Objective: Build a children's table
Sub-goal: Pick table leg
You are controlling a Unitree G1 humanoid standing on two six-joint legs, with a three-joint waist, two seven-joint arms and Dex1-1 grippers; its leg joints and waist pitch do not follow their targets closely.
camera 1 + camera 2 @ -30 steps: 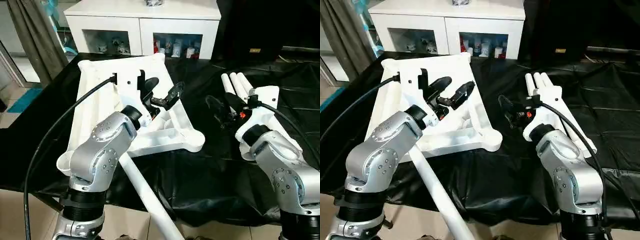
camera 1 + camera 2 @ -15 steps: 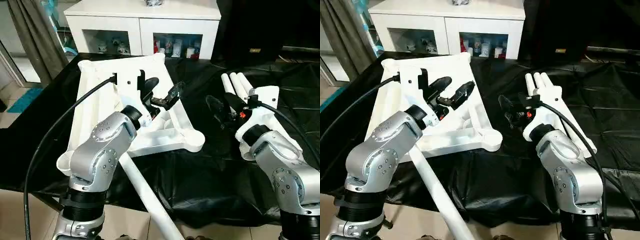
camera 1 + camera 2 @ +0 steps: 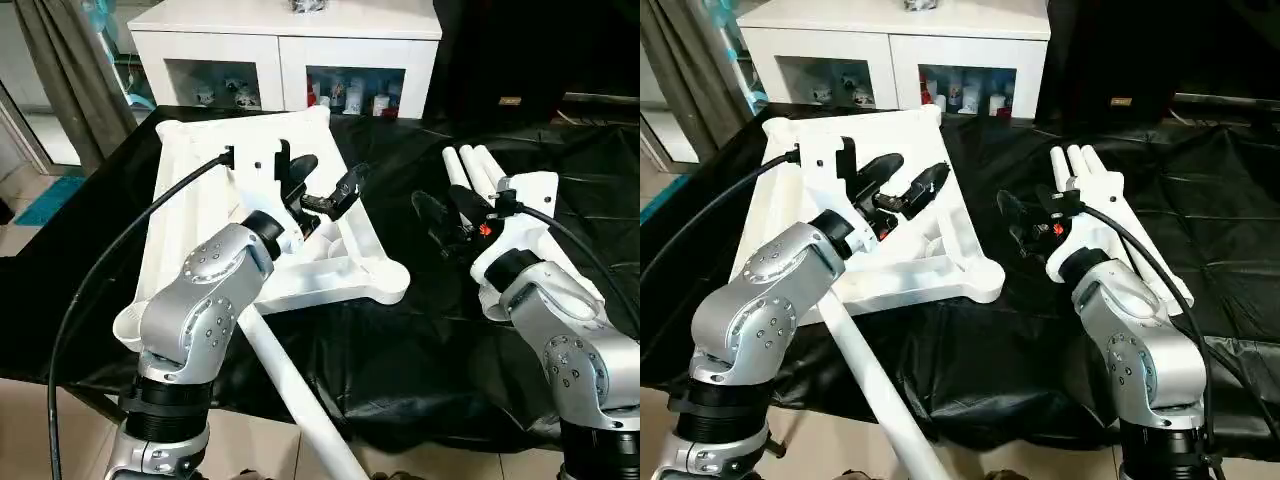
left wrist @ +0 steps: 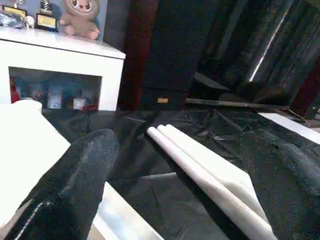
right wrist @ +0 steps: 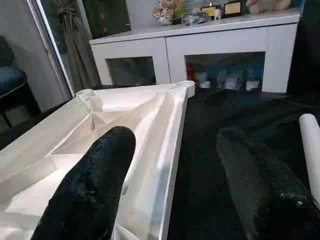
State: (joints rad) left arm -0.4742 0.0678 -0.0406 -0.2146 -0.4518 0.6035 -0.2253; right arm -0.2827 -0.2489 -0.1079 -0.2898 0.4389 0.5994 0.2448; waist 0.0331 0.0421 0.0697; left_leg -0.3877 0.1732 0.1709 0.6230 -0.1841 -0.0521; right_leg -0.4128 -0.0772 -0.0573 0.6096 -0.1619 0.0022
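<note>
A black plastic sheet [image 3: 400, 350] covers the work surface before a white glass-doored cabinet [image 3: 290, 50]. The white ribbed plastic tabletop [image 3: 200, 215] lies upside down under my left gripper [image 3: 322, 185], fingers spread, empty. My right gripper [image 3: 448, 215] gapes beside three white tube legs [image 3: 475, 165]; a fourth leg [image 3: 290, 400] juts off the near edge.

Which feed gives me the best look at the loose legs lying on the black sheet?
The left wrist view: the loose legs lie side by side on the black sheet, unobstructed between the left tool's fingers. In both eye views the right arm covers most of them, leaving their far ends. The right wrist view catches one leg at its edge.
</note>
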